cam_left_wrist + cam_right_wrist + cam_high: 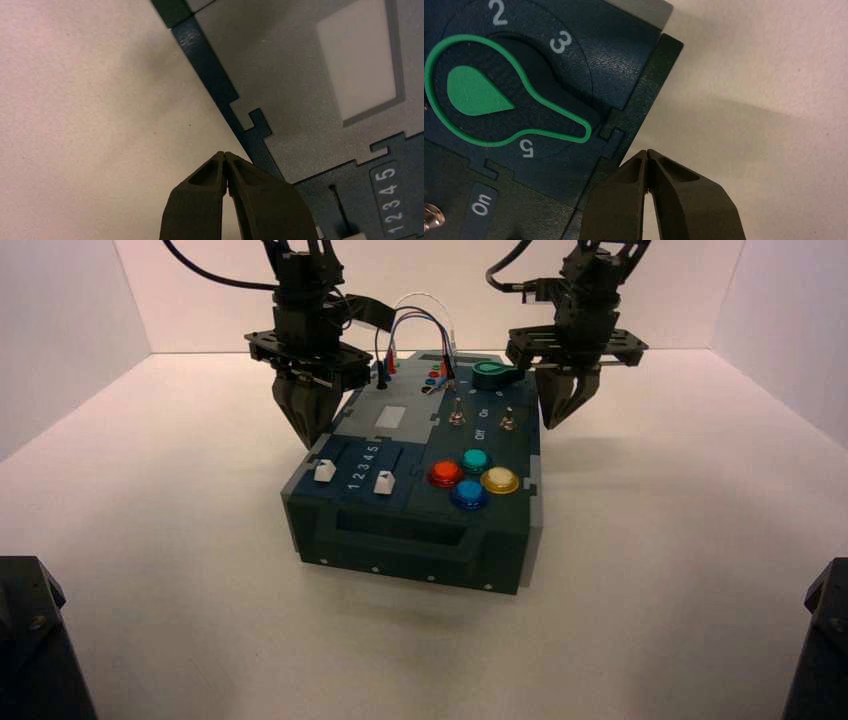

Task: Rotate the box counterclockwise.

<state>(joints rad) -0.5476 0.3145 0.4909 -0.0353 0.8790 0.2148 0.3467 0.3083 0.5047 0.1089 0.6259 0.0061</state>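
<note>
The two jaws of the left gripper (225, 154) are together, and those of the right gripper (647, 152) also. The left one is at the left long side of the box (430, 455), the right one beside its right side; whether they touch it, I cannot tell surely. The box lies between them on the table (190, 570), its four coloured buttons (471, 478) at the near end.

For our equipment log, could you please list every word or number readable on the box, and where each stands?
"1 2 3 4 5": beside the slider slot
"2", "3", "5": around the green knob
"On", "Off": by the toggle switches
No others readable.
</note>
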